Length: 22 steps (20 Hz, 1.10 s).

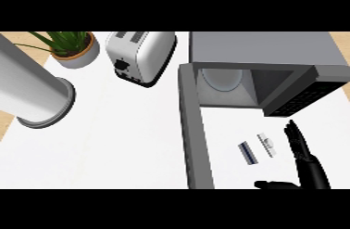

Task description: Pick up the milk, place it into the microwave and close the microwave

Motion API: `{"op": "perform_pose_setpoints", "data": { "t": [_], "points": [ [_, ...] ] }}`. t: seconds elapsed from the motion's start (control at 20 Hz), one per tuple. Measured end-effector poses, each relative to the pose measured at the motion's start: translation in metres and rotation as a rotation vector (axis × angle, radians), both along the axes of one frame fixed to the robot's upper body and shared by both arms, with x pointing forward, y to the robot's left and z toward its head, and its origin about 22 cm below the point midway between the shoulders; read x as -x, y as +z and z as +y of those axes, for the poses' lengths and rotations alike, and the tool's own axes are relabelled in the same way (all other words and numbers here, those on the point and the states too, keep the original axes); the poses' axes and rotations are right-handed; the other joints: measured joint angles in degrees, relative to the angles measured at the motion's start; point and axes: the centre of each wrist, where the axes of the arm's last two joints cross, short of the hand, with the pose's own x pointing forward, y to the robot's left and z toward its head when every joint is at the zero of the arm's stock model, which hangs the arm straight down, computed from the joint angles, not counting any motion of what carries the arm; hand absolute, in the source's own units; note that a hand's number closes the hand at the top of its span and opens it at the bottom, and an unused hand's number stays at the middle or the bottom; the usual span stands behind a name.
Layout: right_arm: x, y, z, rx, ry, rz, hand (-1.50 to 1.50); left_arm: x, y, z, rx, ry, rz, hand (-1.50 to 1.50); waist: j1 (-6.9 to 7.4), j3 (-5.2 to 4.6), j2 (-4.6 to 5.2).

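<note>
The milk (257,149) is a small white carton with a blue side, standing on the white counter in front of the microwave (263,49). The microwave is open: its grey door (195,135) swings out toward me at the carton's left, and a white turntable (222,79) shows in the cavity. My right hand (304,158) is just right of the carton, fingers straight and pointing away from me, thumb spread low toward the left. It is open and apart from the carton. The left hand shows nowhere.
A silver toaster (140,56) stands left of the microwave, with a potted plant (71,47) at the back left. A large grey cylinder (31,89) rises at the left edge. The dark control panel (308,96) juts out over the counter above my hand.
</note>
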Motion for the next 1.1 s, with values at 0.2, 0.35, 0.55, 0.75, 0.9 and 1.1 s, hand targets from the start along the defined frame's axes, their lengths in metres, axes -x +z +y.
{"op": "perform_pose_setpoints", "data": {
  "t": [0.2,0.35,0.55,0.75,0.9,1.1],
  "points": [
    [0.001,-0.026,-0.007,0.04,0.006,0.012,-1.5,0.007,-0.002,0.003,-0.003,-0.005,0.007,-1.5,0.08,0.03,0.04],
    [-0.003,-0.04,-0.014,0.059,0.011,0.019,-1.5,0.013,-0.004,0.006,0.0,-0.006,0.014,-1.5,0.15,0.04,0.08],
    [-0.009,-0.055,-0.016,0.057,0.028,0.014,-1.5,0.019,-0.002,0.014,-0.011,-0.01,0.017,-1.5,0.17,0.06,0.13],
    [-0.013,-0.068,-0.018,0.038,0.04,0.009,-1.5,0.025,-0.003,0.015,0.0,-0.011,0.019,-1.5,0.26,0.1,0.19],
    [-0.018,-0.075,-0.018,0.009,0.046,0.013,-1.5,0.028,-0.005,0.014,0.015,-0.016,0.011,-1.5,0.26,0.11,0.24],
    [-0.027,-0.083,-0.012,-0.041,0.056,0.018,1.5,0.029,-0.007,0.014,0.031,-0.024,0.003,-1.5,0.25,0.12,0.32]
  ]
}}
